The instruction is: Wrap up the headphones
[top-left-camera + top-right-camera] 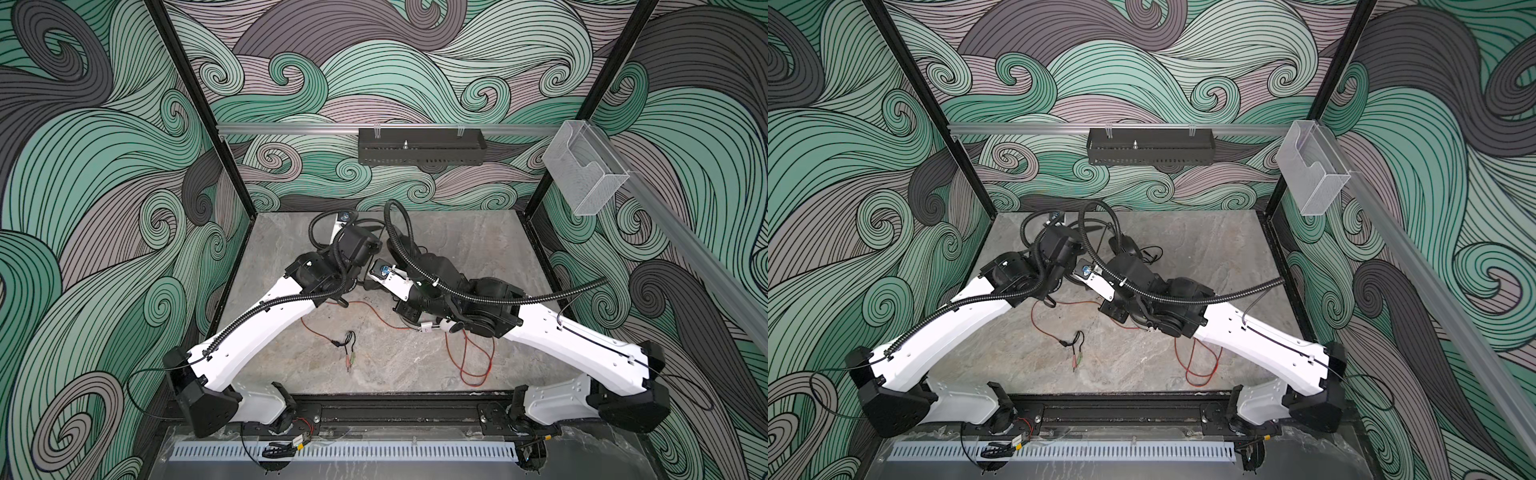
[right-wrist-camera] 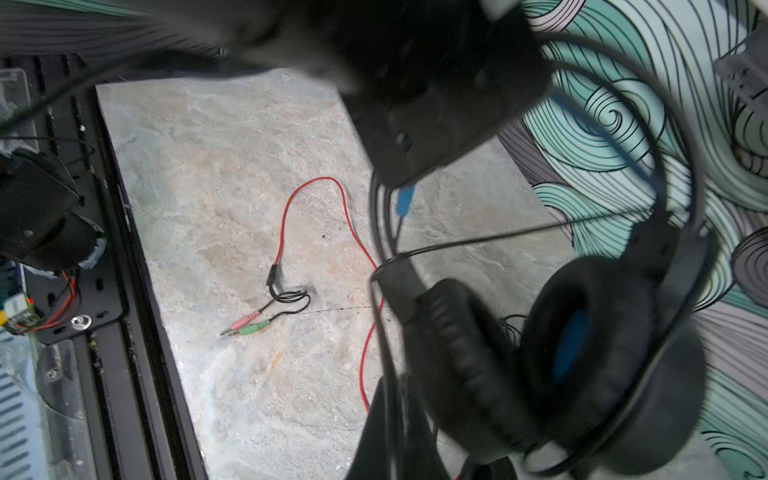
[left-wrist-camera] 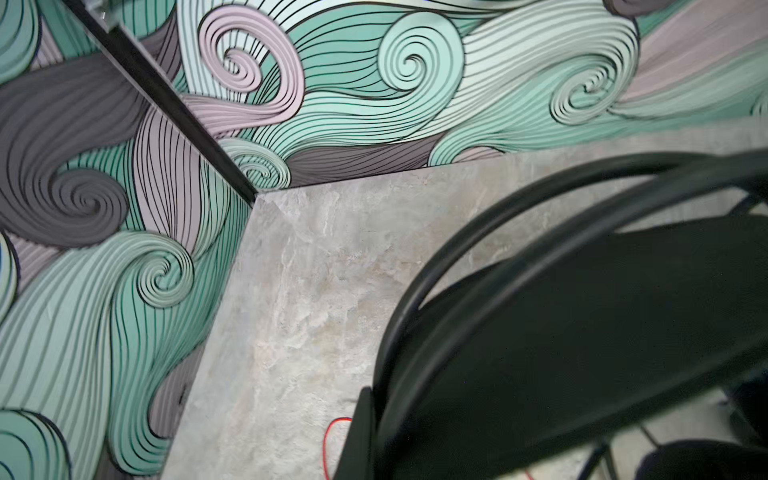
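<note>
Left tool (image 2: 399, 166) is sitting clamped down narrow. I'm reading it as gripping the black headset (image 2: 602, 353) by its headband (image 3: 540, 332), since the arcs are running straight out of it in the left wrist view. Right tool (image 2: 386, 419) is also closed right down. A thin dark line is running into it, but the blur isn't letting you call what it's pinching, if anything.

Geometry you're working with: the black headset is looking lifted clear of the counter (image 1: 291, 232) at back-middle, right between the two tools. Its cups are sitting side by side just beside the right tool, and the band is arching over toward the left one. My read is that the left is anchoring while you're winding with the right. Black cable (image 1: 1152, 252) is trailing on the counter just behind the right wrist.

White headset (image 1: 428, 327) is lying under the right arm (image 1: 561, 332), mostly hidden, so that arm is nearer. Its red cable (image 2: 282, 224) is sprawling loose across the front half, running mainly side to side in both top views. The free end is lying front-middle, nearer the left arm (image 1: 266, 328).

Count you're dealing with:
- two headsets
- two cables, one black and one red
- two plugs on the red one, pink plug (image 2: 245, 322) and green plug (image 2: 253, 329)

Red cable isn't looking wrapped yet.
</note>
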You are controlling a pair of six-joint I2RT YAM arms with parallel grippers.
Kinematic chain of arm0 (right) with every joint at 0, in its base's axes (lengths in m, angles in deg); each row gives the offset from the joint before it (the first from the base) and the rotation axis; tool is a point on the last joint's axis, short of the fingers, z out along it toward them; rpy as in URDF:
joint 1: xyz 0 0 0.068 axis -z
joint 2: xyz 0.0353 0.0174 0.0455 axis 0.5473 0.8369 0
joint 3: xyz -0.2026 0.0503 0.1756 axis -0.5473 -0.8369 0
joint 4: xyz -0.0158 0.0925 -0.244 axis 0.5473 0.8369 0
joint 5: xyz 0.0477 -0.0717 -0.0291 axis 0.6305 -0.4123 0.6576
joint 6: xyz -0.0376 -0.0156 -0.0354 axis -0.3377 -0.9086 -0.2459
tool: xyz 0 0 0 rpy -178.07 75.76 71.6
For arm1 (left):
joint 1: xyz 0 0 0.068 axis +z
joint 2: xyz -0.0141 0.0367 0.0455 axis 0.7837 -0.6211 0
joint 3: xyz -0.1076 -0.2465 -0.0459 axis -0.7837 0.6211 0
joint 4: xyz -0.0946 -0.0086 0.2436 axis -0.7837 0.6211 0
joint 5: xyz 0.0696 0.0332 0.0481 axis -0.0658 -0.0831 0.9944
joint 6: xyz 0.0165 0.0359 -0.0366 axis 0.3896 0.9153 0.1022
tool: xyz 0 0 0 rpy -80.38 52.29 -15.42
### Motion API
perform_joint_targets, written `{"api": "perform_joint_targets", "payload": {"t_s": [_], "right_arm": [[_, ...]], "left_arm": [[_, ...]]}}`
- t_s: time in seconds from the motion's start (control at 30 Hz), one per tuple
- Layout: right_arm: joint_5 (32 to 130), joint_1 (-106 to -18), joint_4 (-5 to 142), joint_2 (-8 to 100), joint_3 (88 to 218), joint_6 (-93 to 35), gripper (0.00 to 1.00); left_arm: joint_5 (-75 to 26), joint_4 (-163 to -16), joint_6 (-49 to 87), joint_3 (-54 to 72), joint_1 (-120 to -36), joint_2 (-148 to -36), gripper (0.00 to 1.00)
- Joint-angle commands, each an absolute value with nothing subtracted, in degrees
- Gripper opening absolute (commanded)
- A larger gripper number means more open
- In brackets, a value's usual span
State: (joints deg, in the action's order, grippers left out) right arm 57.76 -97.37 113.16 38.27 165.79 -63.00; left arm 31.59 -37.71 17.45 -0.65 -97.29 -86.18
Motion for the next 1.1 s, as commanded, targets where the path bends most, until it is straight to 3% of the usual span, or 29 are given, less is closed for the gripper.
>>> {"api": "perform_joint_targets", "payload": {"t_s": [0.0, 0.23, 0.5, 1.07], "right_arm": [[53.7, -97.8, 118.3, 39.5, 171.4, -69.1, 0.00], [46.9, -97.8, 119.4, 40.3, 173.7, -74.2, 0.00], [47.0, -97.9, 110.6, 33.3, 169.7, -72.9, 0.04], [35.5, -106.8, 111.9, 21.5, 157.4, -91.7, 0.13]], "left_arm": [[37.2, -39.4, 26.6, 0.0, -99.6, -81.6, 0.00], [29.5, -33.5, 27.9, 1.2, -100.7, -76.9, 0.00], [20.1, -30.7, 24.8, 2.8, -100.6, -74.1, 0.00], [21.3, -26.8, 30.0, -4.0, -100.8, -74.3, 0.00]]}}
